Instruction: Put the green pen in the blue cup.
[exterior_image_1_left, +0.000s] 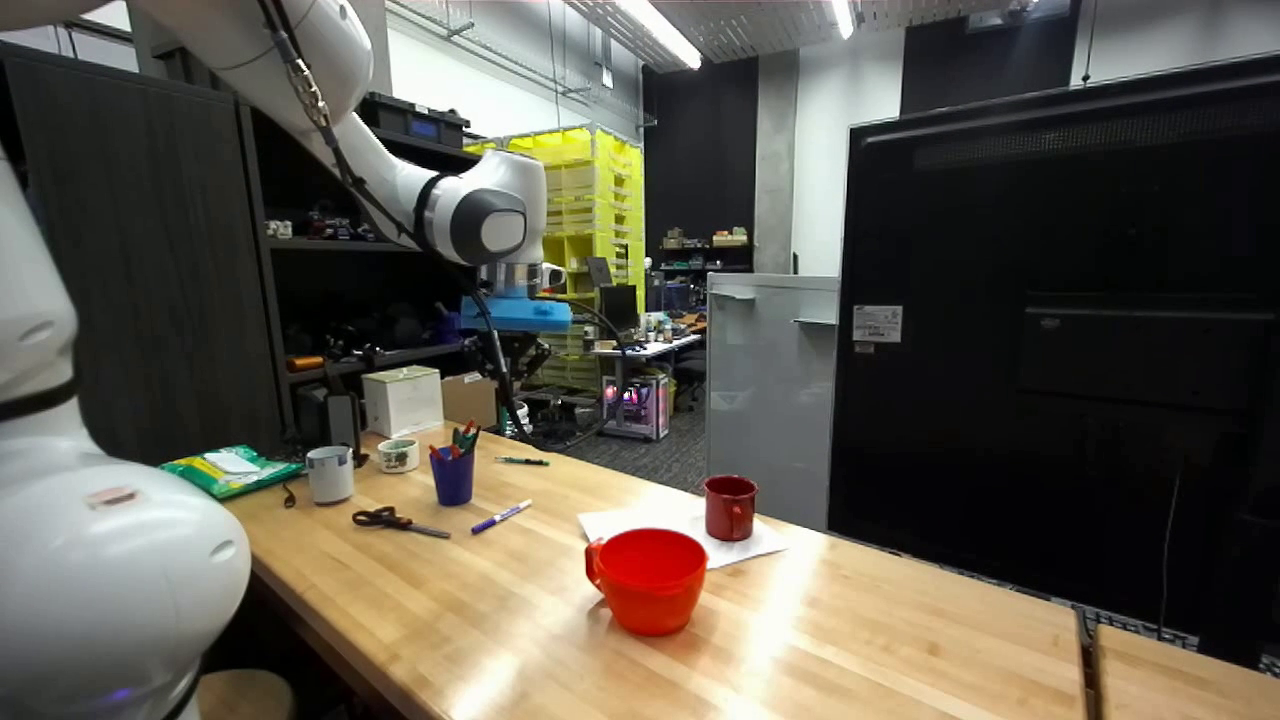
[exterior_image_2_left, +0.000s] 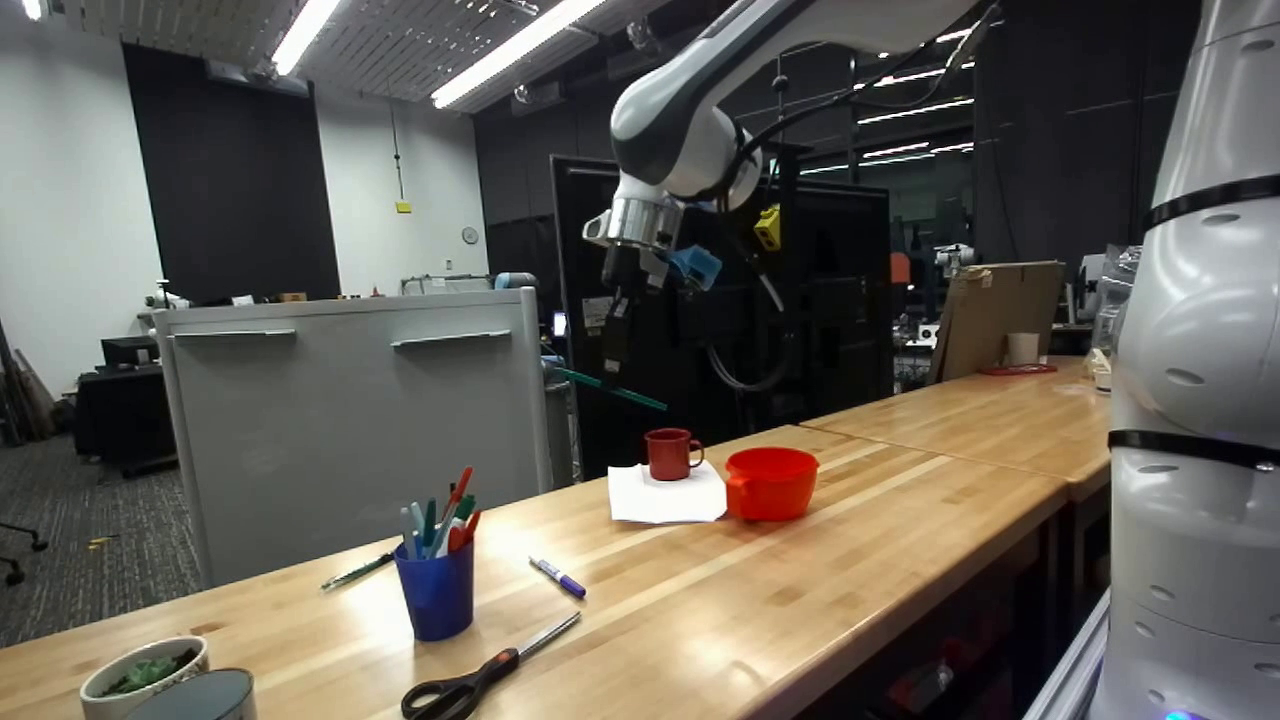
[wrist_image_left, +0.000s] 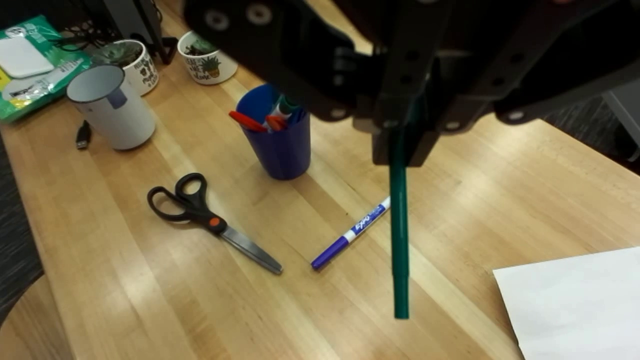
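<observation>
Arm (exterior_image_2_left: 690, 130): I held it high, forearm sloping down, gripper (wrist_image_left: 401, 150) pointing downward well above the wooden tabletop (wrist_image_left: 225, 310).
Jaws: I had them closed around the green pen (wrist_image_left: 399, 225); the contact looked too dark to judge.
Pen: stuck out both sides, slightly tilted.
Blue cup (wrist_image_left: 286, 155): stood upright on that tabletop, well apart.

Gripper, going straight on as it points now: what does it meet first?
Likely the tabletop near the purple marker, possibly the marker itself; depth is unclear. The green pen the gripper holds could touch first.
</observation>
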